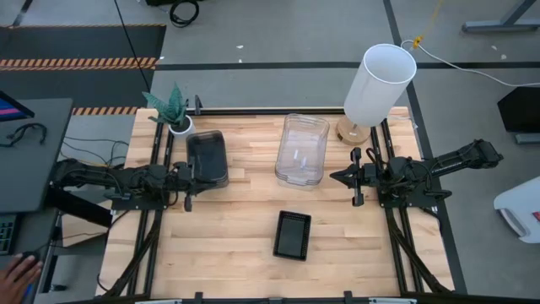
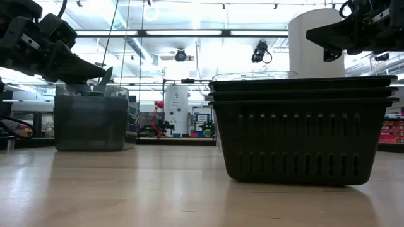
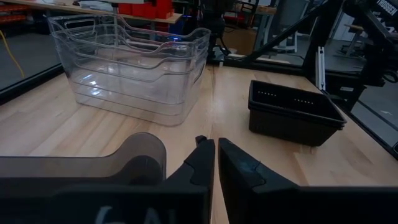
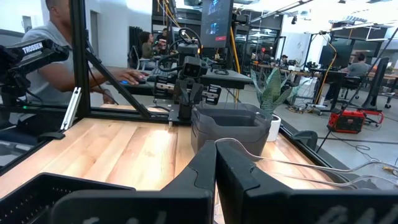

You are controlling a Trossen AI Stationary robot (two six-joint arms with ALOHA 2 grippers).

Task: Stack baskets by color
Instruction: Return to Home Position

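Note:
Three stacks of baskets stand on the wooden table. The smoky grey stack [image 1: 207, 158] is at the far left, the clear stack [image 1: 302, 149] at the far middle, and the black mesh stack [image 1: 292, 235] nearer the front. My left gripper [image 1: 194, 176] is shut and points level, close beside the grey stack's near corner [image 3: 146, 152], with nothing between its fingers. Whether it touches that corner I cannot tell. My right gripper [image 1: 334, 176] is shut and level, just right of the clear stack, and holds nothing. In the low view the black stack [image 2: 303, 129] fills the foreground.
A tall white cylinder [image 1: 380, 84] stands at the far right corner and a small potted plant [image 1: 173, 110] at the far left. A person's hand [image 1: 17, 270] shows beyond the table's left edge. Bare wood lies around the black stack.

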